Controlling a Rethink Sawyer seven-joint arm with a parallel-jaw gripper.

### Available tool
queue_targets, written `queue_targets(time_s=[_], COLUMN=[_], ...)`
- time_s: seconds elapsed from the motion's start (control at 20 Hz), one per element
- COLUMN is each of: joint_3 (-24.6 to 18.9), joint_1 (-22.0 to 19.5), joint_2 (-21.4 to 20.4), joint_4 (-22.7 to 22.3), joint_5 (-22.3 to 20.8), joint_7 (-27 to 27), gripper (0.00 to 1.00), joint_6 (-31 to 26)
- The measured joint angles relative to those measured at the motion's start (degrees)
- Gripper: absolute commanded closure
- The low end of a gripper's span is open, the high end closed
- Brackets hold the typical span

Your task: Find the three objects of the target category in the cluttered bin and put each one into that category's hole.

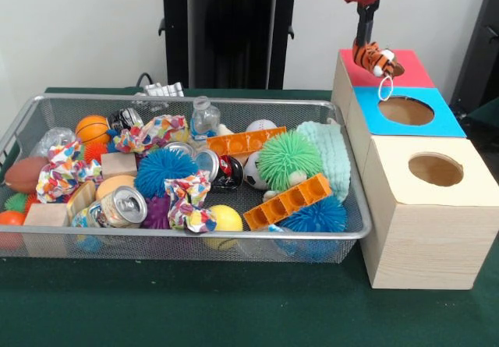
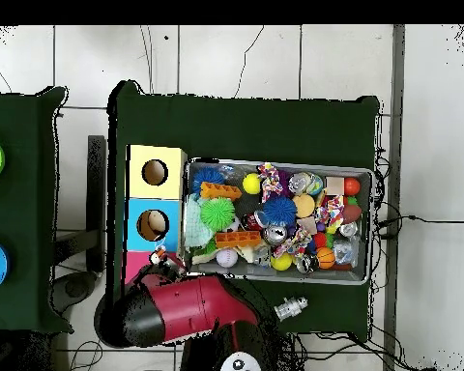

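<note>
Hand hangs over the red-topped box, clenched on a small orange-and-black striped toy with a white ring dangling below it. The toy looks like a plush tiger key-ring, though the detail is too small to be sure. It is off the bin and in the air, above the seam between the red top and the blue-topped box. From above, the hand sits at the red end of the box row, with the arm reaching in behind it.

The red hole cannot be seen; the arm and toy cover that part. The blue box's hole and the bare wooden box's hole are both open, and something pale shows inside the blue one.

The wire bin on the green desk is full: spiky balls, cans, wooden blocks, knotted cloth pieces, orange grid blocks and a small bottle.

Judgement: one object is mid-delivery, not yet dropped. How many are already posted cannot be told, so up to two may remain to be found.
</note>
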State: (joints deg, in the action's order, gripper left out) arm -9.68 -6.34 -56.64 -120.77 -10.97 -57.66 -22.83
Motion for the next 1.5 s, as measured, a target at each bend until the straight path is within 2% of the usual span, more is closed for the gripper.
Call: queue_targets(time_s=[0.6, 1.05, 1.5], joint_3=[4.9, 6.9, 7.1], joint_1=[4.2, 6.8, 10.0], joint_2=[3.0, 4.5, 4.6], joint_4=[-1.7, -1.7, -1.7], joint_5=[0.0, 0.3, 4.8], joint_7=[0.0, 0.0, 0.0], gripper=[1.0, 1.0, 1.0], joint_6=[0.0, 0.0, 0.0])
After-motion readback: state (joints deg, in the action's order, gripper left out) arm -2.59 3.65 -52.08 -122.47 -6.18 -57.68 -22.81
